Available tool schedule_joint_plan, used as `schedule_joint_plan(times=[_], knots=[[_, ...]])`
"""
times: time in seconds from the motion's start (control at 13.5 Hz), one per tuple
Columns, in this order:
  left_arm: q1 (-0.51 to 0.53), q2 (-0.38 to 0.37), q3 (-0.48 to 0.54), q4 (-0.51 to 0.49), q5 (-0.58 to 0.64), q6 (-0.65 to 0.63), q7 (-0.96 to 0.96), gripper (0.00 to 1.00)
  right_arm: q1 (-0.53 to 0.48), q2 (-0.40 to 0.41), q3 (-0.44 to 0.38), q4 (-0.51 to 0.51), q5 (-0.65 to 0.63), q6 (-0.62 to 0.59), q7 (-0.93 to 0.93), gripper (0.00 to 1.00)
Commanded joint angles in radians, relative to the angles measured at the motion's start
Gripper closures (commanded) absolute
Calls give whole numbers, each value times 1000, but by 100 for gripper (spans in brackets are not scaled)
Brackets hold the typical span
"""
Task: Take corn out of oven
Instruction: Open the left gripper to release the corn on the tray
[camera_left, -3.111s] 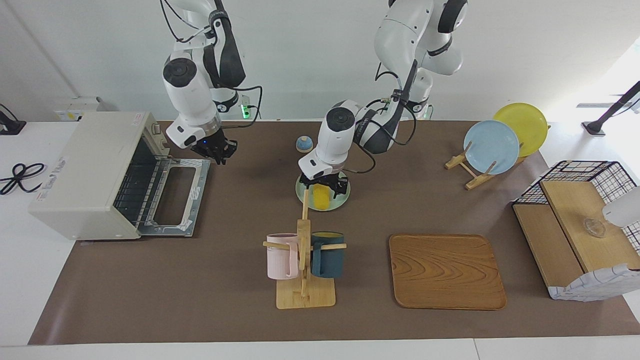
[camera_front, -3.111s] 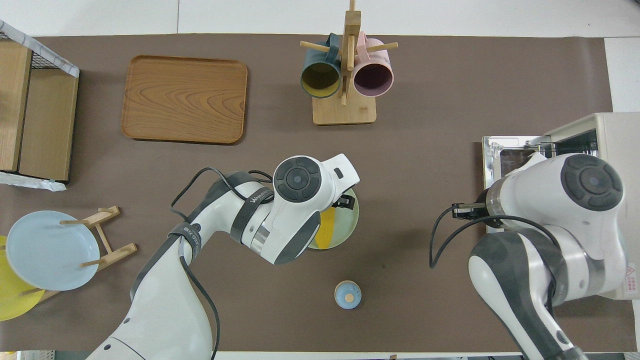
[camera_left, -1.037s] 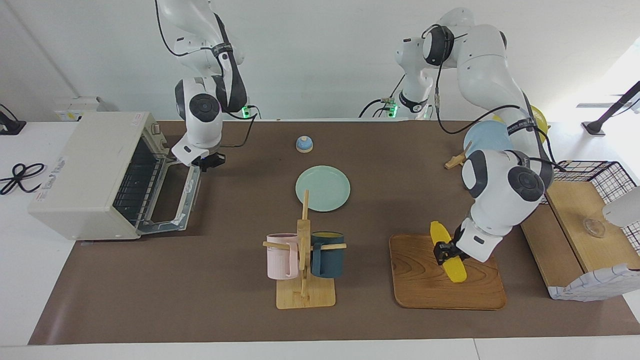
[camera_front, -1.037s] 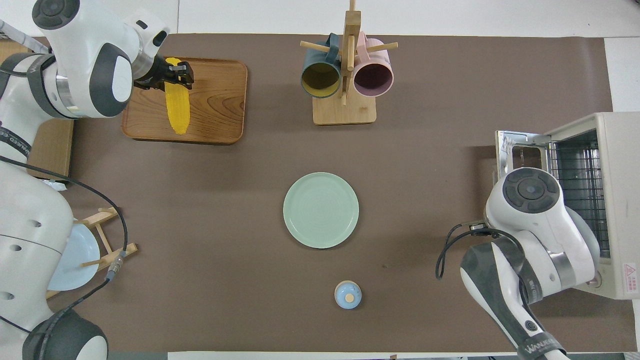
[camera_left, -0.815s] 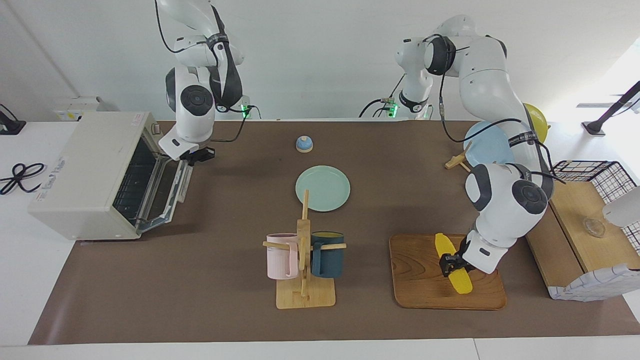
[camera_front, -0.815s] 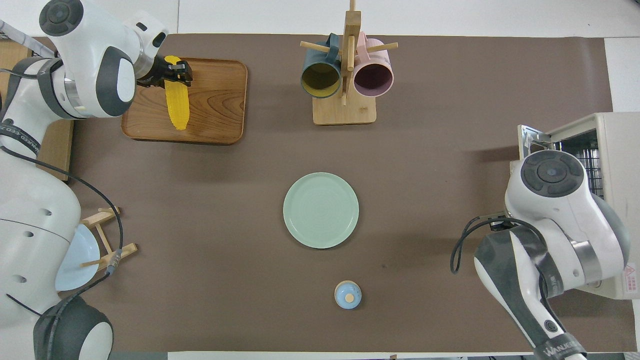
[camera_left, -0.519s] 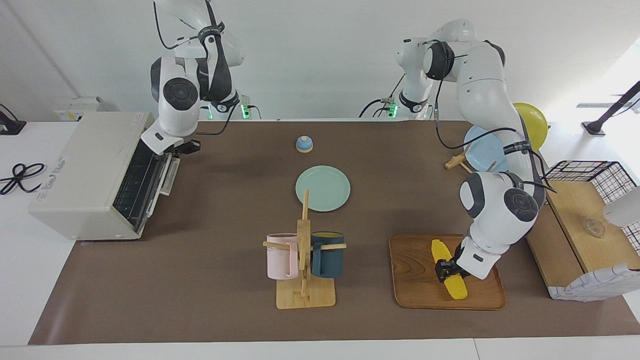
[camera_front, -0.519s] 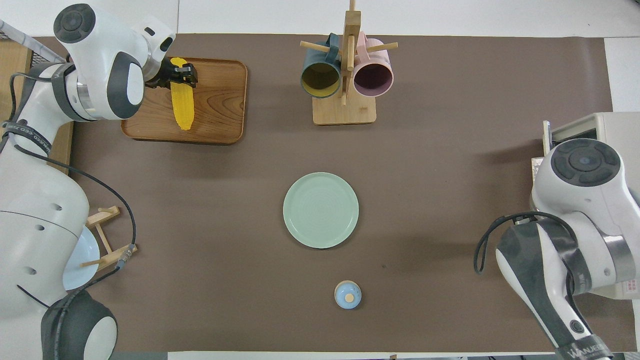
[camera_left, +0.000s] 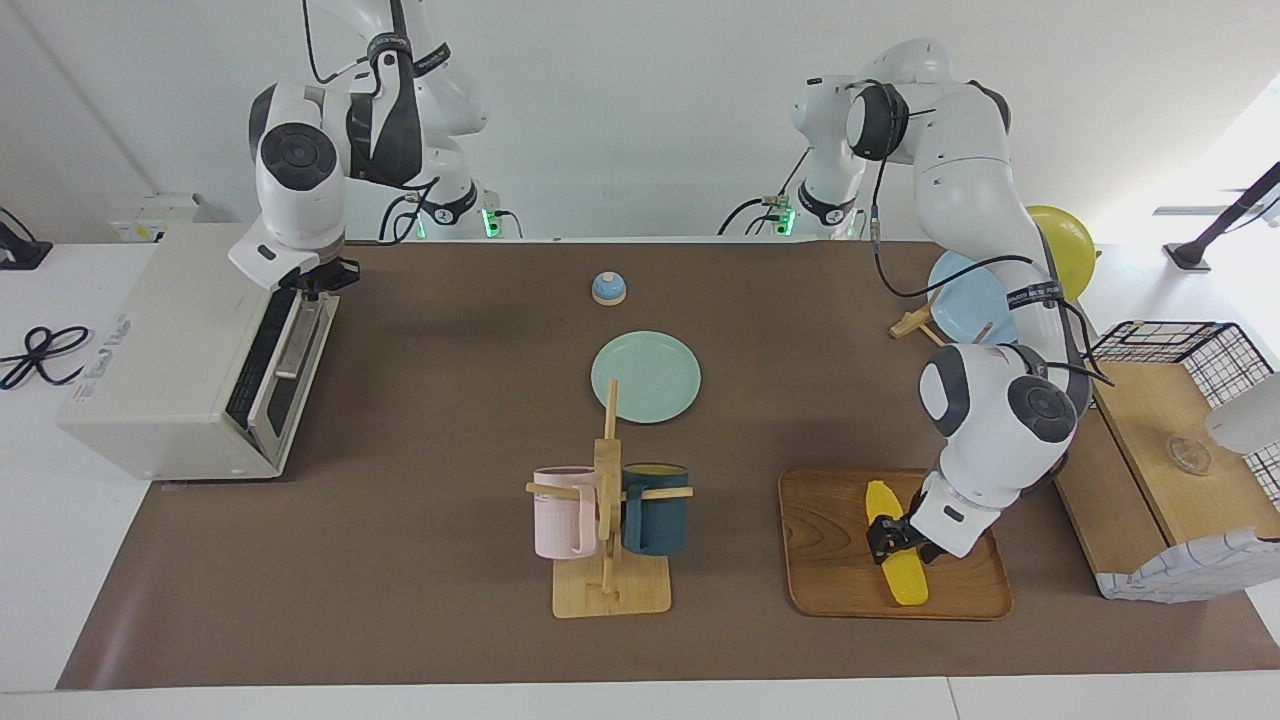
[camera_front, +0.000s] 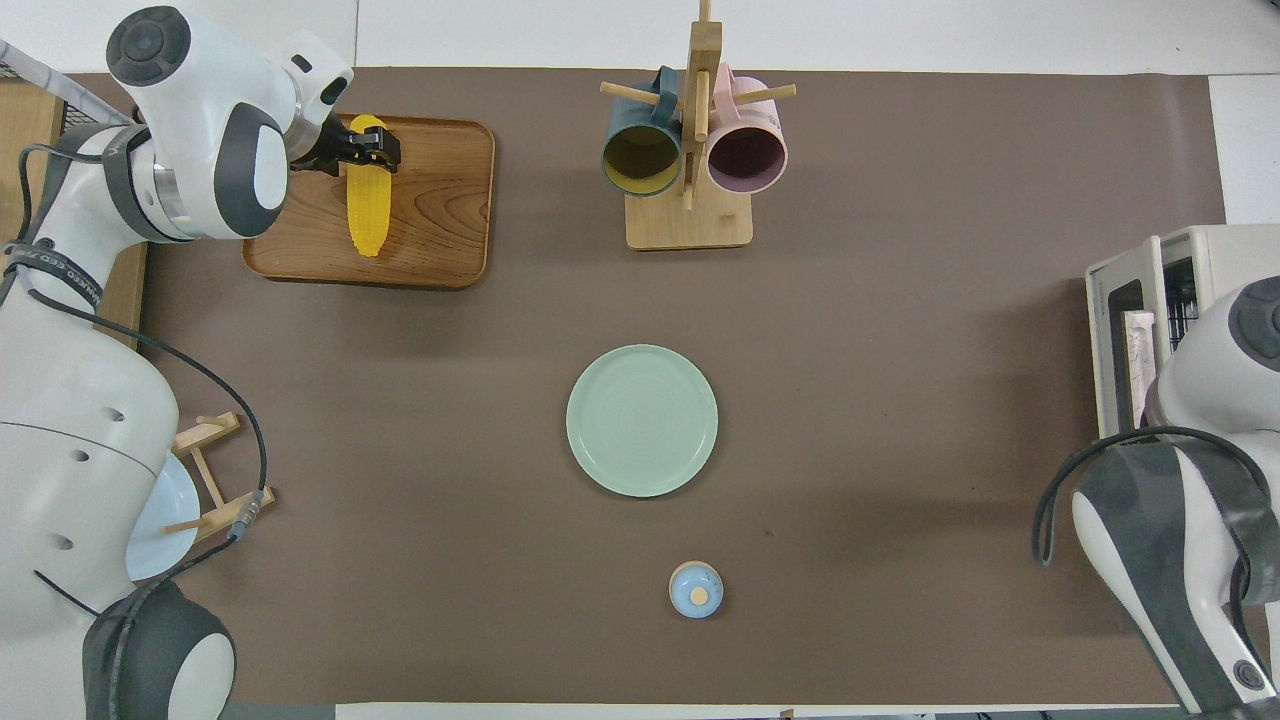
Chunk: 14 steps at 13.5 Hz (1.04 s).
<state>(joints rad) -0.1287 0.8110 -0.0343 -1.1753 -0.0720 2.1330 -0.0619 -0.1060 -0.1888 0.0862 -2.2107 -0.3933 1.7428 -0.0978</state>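
The yellow corn (camera_left: 905, 580) lies on the wooden tray (camera_left: 830, 560), at the left arm's end of the table; it also shows in the overhead view (camera_front: 366, 220) on the tray (camera_front: 440, 220). My left gripper (camera_left: 886, 533) is opening at the corn's end, low over the tray, and shows in the overhead view (camera_front: 367, 150). The cream-white oven (camera_left: 170, 330) stands at the right arm's end. Its door (camera_left: 285, 360) is raised almost shut. My right gripper (camera_left: 318, 276) is at the door's top corner nearest the robots. The oven's inside is hidden.
A pale green plate (camera_left: 646, 376) lies mid-table, with a small blue knobbed object (camera_left: 608, 288) nearer the robots. A wooden mug rack (camera_left: 608, 590) holds a pink and a dark blue mug. A plate stand (camera_left: 975, 290) and a wire basket (camera_left: 1165, 345) are near the tray.
My left gripper carried the corn from the green plate to the wooden tray and lowered it. My right gripper swung the oven door up from flat open to almost shut.
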Motion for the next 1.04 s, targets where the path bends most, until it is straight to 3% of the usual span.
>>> schedule_joint_plan(times=[0.0, 0.3, 0.44, 0.67, 0.74, 0.81, 0.96], knots=[[1, -16, 7, 26, 12, -33, 11, 0, -6, -43, 1, 0, -4, -52, -45, 100], [6, -143, 10, 13, 14, -152, 7, 0, -7, -66, 0, 0, 8, -77, -76, 100], [26, -272, 14, -90, 14, -191, 10, 0, -4, -70, 0, 14, 39, -83, -76, 100], [31, -407, 17, -167, 20, -293, 7, 0, -8, -52, -2, 129, 193, -137, -69, 100], [32, -433, 17, -167, 20, -341, 4, 0, -6, -46, -2, 158, 255, -138, -62, 95], [34, -462, 19, -167, 20, -376, 4, 0, -6, -37, -2, 190, 324, -143, -50, 1], [32, -521, 36, -170, 21, -445, 2, 0, -8, -8, -2, 253, 381, -163, -30, 0]])
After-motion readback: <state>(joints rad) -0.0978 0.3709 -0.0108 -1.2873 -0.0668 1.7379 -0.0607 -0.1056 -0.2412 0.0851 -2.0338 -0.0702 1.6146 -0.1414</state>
